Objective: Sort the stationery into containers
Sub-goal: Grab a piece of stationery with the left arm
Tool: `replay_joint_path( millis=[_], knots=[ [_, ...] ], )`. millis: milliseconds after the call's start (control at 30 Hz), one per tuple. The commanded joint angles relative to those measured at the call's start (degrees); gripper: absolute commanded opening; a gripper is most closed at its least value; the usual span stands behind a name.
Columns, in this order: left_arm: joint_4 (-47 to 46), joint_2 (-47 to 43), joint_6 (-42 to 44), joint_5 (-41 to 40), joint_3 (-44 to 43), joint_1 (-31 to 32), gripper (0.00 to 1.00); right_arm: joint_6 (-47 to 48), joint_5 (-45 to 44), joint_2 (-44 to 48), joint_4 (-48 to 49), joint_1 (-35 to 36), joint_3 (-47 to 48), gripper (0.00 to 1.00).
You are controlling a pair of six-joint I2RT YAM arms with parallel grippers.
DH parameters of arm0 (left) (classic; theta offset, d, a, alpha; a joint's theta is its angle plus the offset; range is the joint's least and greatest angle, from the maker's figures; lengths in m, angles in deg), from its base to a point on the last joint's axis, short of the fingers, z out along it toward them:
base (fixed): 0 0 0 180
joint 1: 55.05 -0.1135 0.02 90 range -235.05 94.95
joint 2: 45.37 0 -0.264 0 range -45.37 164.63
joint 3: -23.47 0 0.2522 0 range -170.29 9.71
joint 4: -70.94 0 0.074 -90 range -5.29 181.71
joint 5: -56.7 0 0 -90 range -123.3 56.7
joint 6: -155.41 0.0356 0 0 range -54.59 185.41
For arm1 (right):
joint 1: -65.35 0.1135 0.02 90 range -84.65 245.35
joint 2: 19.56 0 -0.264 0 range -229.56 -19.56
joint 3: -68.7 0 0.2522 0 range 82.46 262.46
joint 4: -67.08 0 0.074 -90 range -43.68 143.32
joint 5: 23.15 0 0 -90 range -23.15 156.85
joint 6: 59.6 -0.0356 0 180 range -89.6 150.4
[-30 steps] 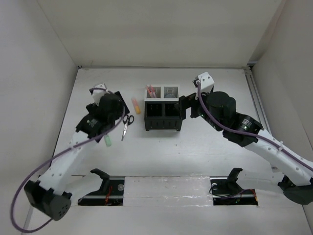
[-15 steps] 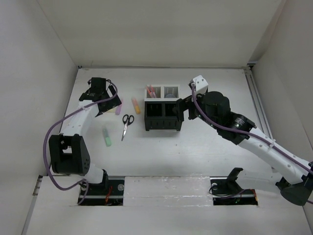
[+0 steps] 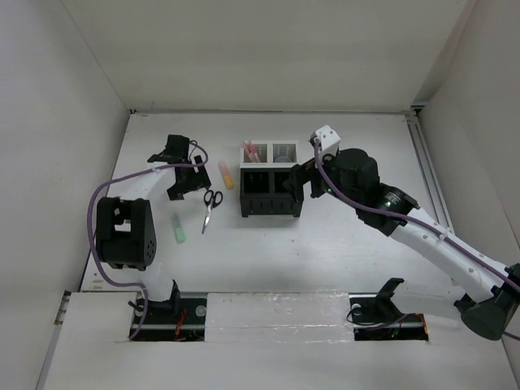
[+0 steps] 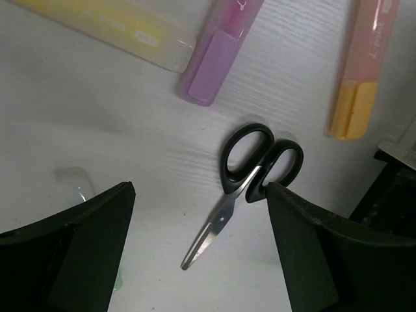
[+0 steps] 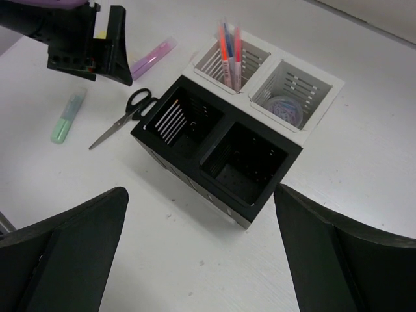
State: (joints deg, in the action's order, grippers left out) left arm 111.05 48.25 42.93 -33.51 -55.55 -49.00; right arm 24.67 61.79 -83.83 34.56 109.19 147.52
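Observation:
The black-handled scissors (image 4: pixel 250 175) lie flat on the table, between and below my open, empty left gripper (image 4: pixel 198 260). Past them lie a yellow highlighter (image 4: pixel 110 26), a pink one (image 4: pixel 218 52) and an orange one (image 4: pixel 361 71). In the top view my left gripper (image 3: pixel 185 179) hovers left of the scissors (image 3: pixel 210 207); a green highlighter (image 3: pixel 178 229) lies nearer. The organiser block (image 3: pixel 272 191) has two empty black compartments (image 5: pixel 244 162), a white one holding thin pens (image 5: pixel 231 55) and a white one holding a round grey item (image 5: pixel 286 107). My right gripper (image 5: pixel 201 260) is open and empty, above the table in front of the block.
White walls enclose the table (image 3: pixel 341 244) on three sides. The right arm's body (image 3: pixel 366 183) sits close to the organiser's right side. The left arm's elbow (image 3: pixel 122 231) is folded at the table's left edge.
The left arm has folded back and its gripper has swung to sit just left of the scissors. The right gripper has edged a little left towards the organiser.

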Motion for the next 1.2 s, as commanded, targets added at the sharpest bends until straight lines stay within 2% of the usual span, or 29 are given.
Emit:
replay_joint_path(
  millis=[0,133,433,533,1167],
  knots=[
    [0.1,1.1,1.2,1.5,-0.3,-0.1,0.79,1.1,1.9,-1.0,3.5,-0.2,0.3,1.0],
    [0.1,3.0,1.7,1.5,-0.3,-0.1,0.74,1.1,2.4,-1.0,3.5,-0.2,0.3,1.0],
    [0.6,5.7,1.2,1.0,-0.8,0.5,0.72,1.6,2.4,-1.0,3.5,-0.2,0.3,1.0],
    [0.6,6.2,1.2,0.5,-0.8,0.5,0.68,1.6,2.4,-0.5,3.5,-0.2,0.3,1.0],
    [1.7,9.4,-0.9,-1.8,-1.4,0.5,0.65,1.6,3.0,0.5,3.5,-0.2,-0.2,1.0]
  ],
)
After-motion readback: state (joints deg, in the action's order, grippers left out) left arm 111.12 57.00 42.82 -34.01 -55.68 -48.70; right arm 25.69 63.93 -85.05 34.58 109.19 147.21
